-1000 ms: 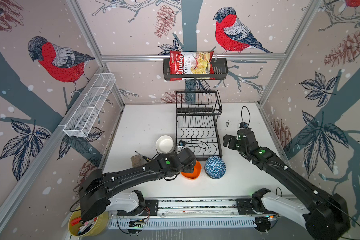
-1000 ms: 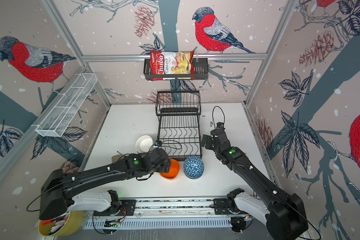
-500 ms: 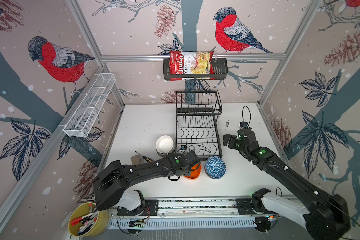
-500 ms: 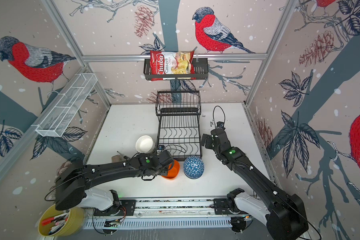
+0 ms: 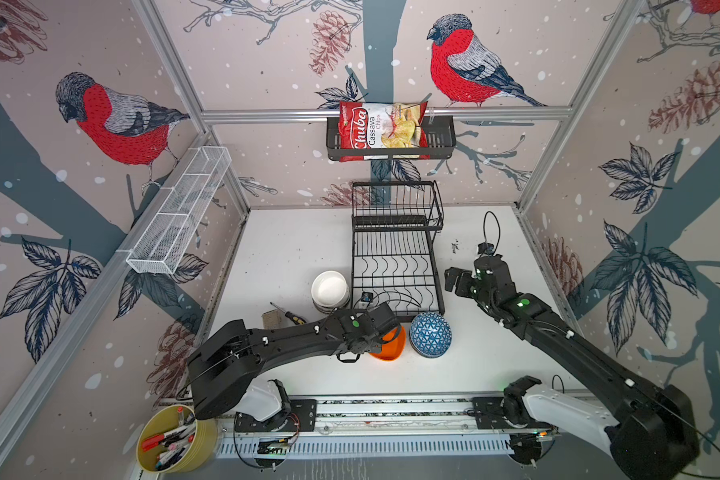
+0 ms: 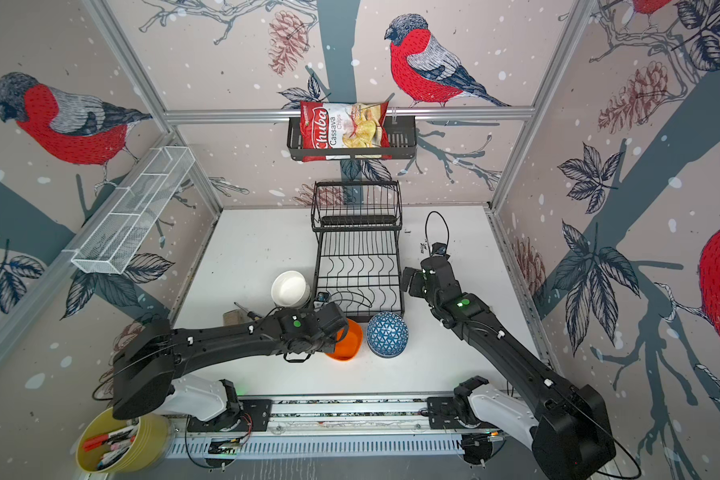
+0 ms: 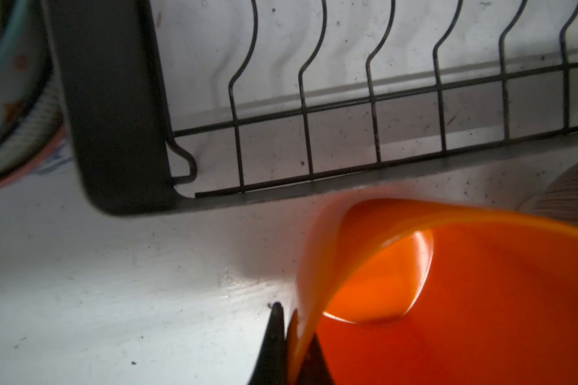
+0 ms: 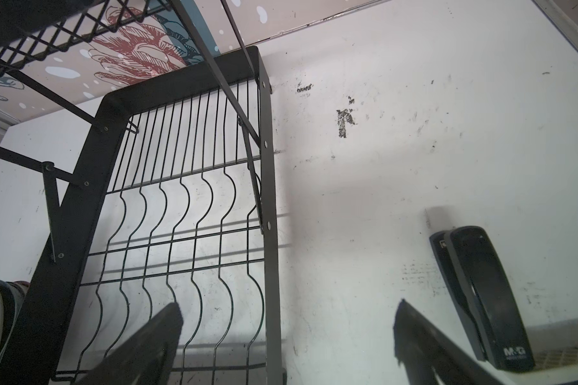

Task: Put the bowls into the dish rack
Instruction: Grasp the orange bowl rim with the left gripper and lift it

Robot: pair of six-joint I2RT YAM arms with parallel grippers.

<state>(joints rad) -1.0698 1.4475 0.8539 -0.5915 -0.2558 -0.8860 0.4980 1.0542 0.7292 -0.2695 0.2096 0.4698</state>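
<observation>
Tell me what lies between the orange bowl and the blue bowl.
Only a narrow strip of bare table separates the orange bowl and blue bowl; both top views show it.

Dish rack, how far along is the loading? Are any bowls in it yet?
Done: nothing; the dish rack holds no bowl. In hand: the left gripper is shut on the rim of the orange bowl, just outside the rack's near edge. Left: that bowl, the upside-down blue patterned bowl beside it, and the white bowl topping a stack left of the rack. The right gripper is open and empty.
</observation>
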